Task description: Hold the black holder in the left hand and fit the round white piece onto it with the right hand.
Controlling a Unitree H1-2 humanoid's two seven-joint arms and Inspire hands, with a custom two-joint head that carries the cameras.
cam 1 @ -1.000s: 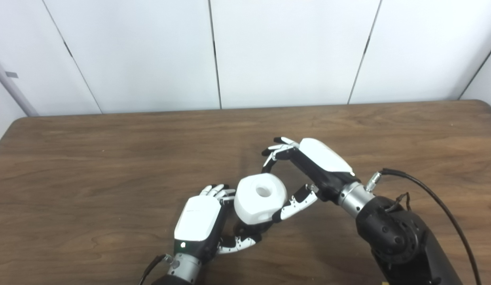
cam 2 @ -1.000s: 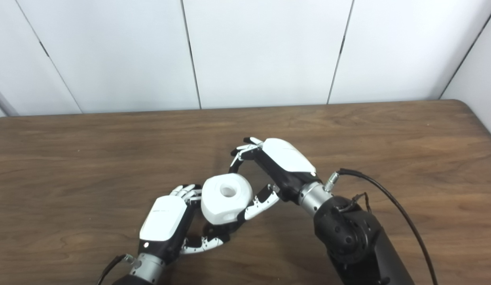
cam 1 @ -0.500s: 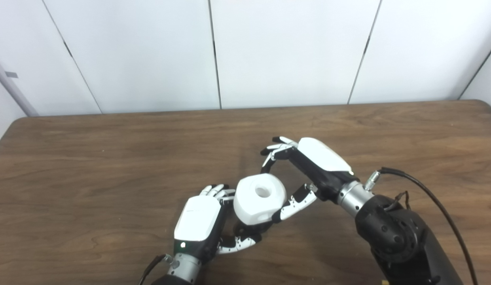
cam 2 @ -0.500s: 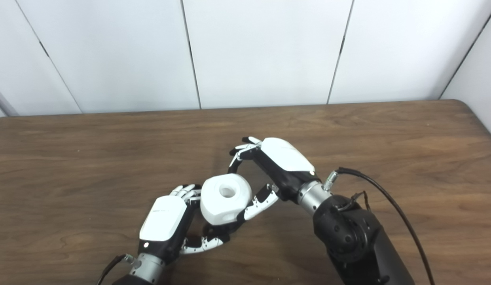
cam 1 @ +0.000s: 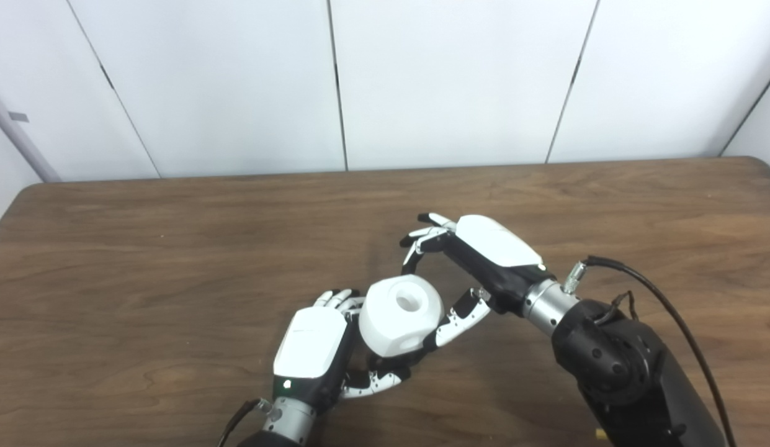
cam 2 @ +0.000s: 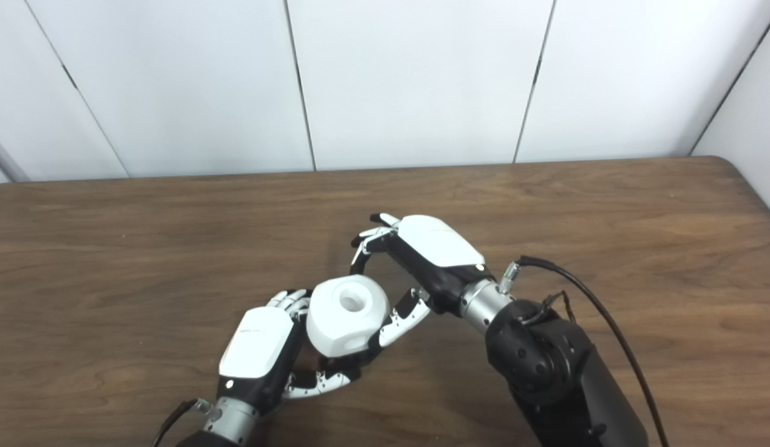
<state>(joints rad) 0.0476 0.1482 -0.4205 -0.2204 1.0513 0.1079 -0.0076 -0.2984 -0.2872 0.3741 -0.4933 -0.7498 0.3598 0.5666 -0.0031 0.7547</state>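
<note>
we have the round white piece [cam 1: 399,315] pinched in our right hand [cam 1: 478,264], fingers [cam 1: 417,248] curled on its far side and thumb on the near side. it sits directly above the black holder [cam 1: 380,360], which is mostly hidden beneath it and clasped in our left hand [cam 1: 313,347]. its bore faces up, tilted slightly, so seating it looks like a downward press, low over the bench [cam 1: 143,261].

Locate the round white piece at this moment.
The round white piece sits near the table's front middle, held in the right hand, right beside the left hand.
</note>
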